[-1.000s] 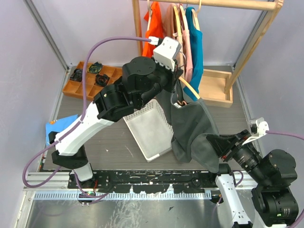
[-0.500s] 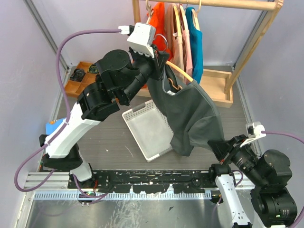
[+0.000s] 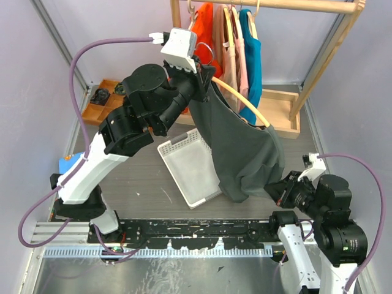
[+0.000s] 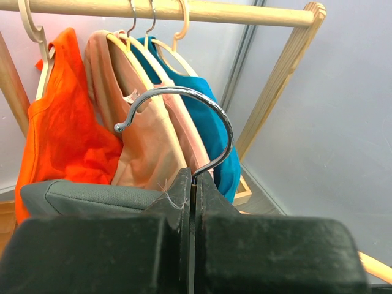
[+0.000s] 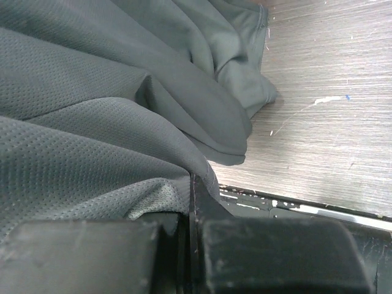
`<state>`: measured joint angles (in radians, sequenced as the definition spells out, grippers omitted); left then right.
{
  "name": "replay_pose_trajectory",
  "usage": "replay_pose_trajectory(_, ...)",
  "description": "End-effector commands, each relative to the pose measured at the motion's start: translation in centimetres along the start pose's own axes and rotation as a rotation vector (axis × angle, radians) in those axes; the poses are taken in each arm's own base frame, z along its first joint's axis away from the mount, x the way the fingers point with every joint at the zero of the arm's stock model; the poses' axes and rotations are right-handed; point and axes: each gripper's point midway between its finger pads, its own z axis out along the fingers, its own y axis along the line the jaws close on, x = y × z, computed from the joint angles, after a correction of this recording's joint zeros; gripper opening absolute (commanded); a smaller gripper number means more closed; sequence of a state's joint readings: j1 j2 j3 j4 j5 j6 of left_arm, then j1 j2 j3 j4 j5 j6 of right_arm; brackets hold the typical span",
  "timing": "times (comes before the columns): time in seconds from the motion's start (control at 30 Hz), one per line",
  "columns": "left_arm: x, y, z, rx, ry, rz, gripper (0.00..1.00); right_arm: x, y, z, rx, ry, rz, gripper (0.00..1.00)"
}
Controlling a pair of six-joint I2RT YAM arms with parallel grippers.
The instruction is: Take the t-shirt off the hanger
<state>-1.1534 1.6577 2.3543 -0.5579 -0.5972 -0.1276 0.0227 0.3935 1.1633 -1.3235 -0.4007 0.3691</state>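
A dark grey t-shirt (image 3: pixel 245 153) hangs from a wooden hanger (image 3: pixel 245 107) held high above the table. The hanger's right arm shows bare above the cloth. My left gripper (image 3: pixel 205 67) is shut on the hanger's metal hook (image 4: pixel 184 90); in the left wrist view the wire runs down between the closed jaws of that gripper (image 4: pixel 193 180), with grey t-shirt cloth (image 4: pixel 92 195) just below. My right gripper (image 3: pixel 283 188) is low at the right, shut on the shirt's lower edge. In the right wrist view the t-shirt's folds (image 5: pixel 92 92) converge into the closed jaws of my right gripper (image 5: pixel 191 184).
A white basket (image 3: pixel 190 165) lies on the table under the shirt. Behind, a wooden rack (image 3: pixel 318 61) carries orange (image 3: pixel 205 24), pink (image 3: pixel 236 55) and blue (image 3: pixel 254 61) garments on hangers. A wooden compartment tray (image 3: pixel 104 101) sits far left, a blue item (image 3: pixel 70 162) near the left edge.
My left arm lifted the hanger up and to the left, and more of its right arm slid out of the shirt. My right gripper closed tighter on the cloth and turned.
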Motion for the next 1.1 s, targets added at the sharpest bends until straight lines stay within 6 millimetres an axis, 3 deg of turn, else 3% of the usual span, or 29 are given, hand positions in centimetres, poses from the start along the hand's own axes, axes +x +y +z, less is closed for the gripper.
replay_pose_trajectory(0.0, -6.0, 0.9, -1.9, -0.003, -0.159, -0.124, 0.0, -2.1, 1.6, -1.1, -0.054, -0.092, -0.047, 0.05)
replay_pose_trajectory(0.17, -4.7, 0.4, -1.4, 0.009, -0.125, -0.106, 0.0, -4.5, 3.9, -2.9, -0.128, -0.209, -0.115, 0.44)
replay_pose_trajectory(0.3, -3.9, 0.2, -1.1, 0.012, -0.106, -0.1, 0.0, -6.6, 5.6, -4.8, -0.176, -0.32, -0.176, 0.52)
replay_pose_trajectory(0.5, -3.1, 0.1, -1.0, 0.013, -0.083, -0.09, 0.0, -8.2, 7.3, -6.4, -0.221, -0.403, -0.223, 0.51)
replay_pose_trajectory(0.93, -2.2, 0.4, -1.4, 0.015, -0.052, -0.075, 0.0, -11.0, 7.8, -7.2, -0.187, -0.469, -0.252, 0.51)
replay_pose_trajectory(0.97, -2.3, 0.4, -1.4, 0.013, -0.053, -0.075, 0.0, -11.1, 7.7, -7.1, -0.184, -0.471, -0.251, 0.46)
replay_pose_trajectory(1.07, -2.5, 0.5, -1.5, 0.01, -0.06, -0.076, 0.0, -11.0, 7.3, -6.8, -0.167, -0.466, -0.23, 0.15)
